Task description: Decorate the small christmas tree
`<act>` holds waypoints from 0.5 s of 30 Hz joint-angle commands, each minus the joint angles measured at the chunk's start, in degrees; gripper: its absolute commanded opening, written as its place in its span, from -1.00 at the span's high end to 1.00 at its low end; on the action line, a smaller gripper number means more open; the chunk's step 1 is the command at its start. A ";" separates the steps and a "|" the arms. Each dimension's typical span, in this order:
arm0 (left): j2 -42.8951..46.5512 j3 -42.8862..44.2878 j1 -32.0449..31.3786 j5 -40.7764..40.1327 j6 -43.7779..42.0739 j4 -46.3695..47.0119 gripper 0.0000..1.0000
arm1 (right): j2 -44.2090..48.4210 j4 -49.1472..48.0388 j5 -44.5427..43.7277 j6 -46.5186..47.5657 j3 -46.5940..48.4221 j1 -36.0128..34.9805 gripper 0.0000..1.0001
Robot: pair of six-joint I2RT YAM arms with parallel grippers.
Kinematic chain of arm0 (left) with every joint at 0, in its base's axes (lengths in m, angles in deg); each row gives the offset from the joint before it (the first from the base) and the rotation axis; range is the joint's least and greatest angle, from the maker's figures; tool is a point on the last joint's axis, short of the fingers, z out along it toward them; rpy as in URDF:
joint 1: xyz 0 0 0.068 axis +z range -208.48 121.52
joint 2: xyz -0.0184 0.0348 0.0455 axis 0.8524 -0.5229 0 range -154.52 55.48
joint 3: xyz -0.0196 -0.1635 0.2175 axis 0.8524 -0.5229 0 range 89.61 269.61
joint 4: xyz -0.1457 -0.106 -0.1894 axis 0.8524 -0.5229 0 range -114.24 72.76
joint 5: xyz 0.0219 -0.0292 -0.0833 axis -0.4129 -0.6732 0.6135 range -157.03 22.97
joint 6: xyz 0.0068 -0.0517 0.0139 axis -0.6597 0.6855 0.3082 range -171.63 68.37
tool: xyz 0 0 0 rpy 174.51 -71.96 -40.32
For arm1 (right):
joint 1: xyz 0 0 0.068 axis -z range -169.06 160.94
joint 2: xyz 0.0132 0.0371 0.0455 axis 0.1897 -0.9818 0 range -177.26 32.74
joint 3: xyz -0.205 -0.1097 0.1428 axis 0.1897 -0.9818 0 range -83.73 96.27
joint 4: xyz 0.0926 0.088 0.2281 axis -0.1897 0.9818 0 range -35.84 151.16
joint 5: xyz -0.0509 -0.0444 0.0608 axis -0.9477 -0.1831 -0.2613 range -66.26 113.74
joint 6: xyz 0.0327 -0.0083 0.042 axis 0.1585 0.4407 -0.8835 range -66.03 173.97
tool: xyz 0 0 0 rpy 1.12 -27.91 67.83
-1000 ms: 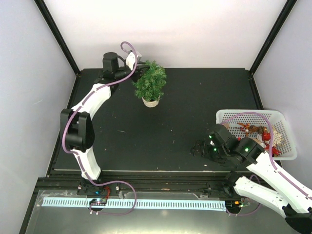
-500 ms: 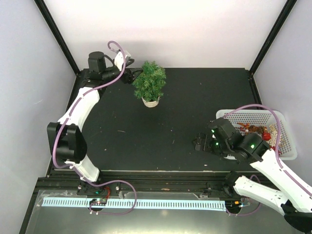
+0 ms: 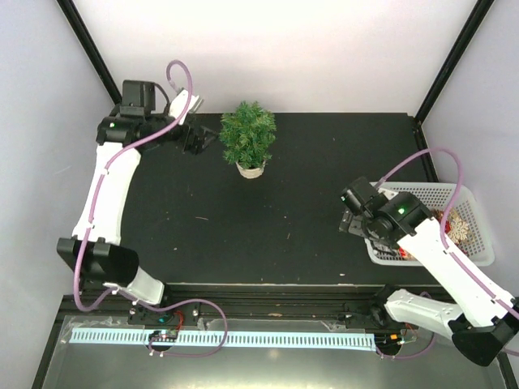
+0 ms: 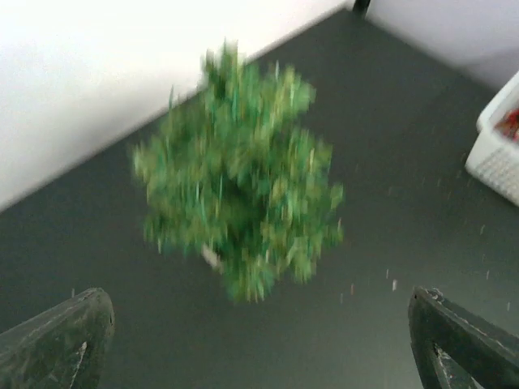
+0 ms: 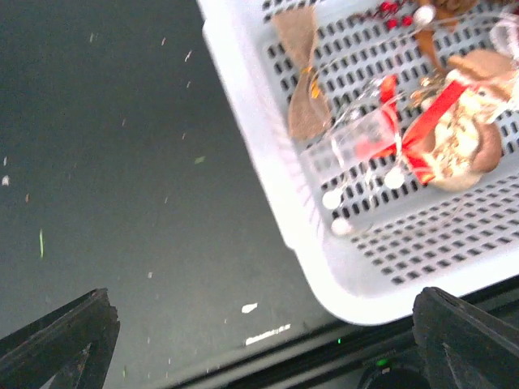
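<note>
The small christmas tree stands in its cream pot at the back middle of the black table. My left gripper hovers just left of it, open and holding nothing. In the left wrist view the tree is blurred, ahead of the wide-apart fingers. My right gripper hangs open at the left edge of the white mesh basket. In the right wrist view the basket holds a burlap bow and a red-and-white ornament, with nothing between the fingers.
Black frame posts rise at the back corners. White walls enclose the table on three sides. The table's near edge and rail run below the basket. Small bits of debris dot the mat.
My left gripper opened and drew back leftward from the tree. My right arm swung up and right, from the mat to the basket's left edge.
</note>
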 commanded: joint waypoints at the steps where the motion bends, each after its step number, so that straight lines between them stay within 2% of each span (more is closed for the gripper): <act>1: 8.72 -7.18 0.62 -12.56 -2.33 -12.15 -0.98 | 2.21 -4.16 -5.98 1.90 -0.76 6.72 -1.00; 4: 13.05 -10.62 1.06 -16.56 -2.03 -13.53 -0.98 | 1.42 -11.54 -3.36 7.46 -3.10 13.50 -1.00; 8: 15.24 -10.71 1.22 -16.02 -3.84 -18.84 -0.98 | -3.43 -21.14 4.17 12.75 -7.32 20.15 -1.00; 15: 20.93 -17.83 1.13 -9.26 -8.92 -19.99 -0.98 | -9.45 -30.75 14.82 19.07 -12.19 21.32 -1.00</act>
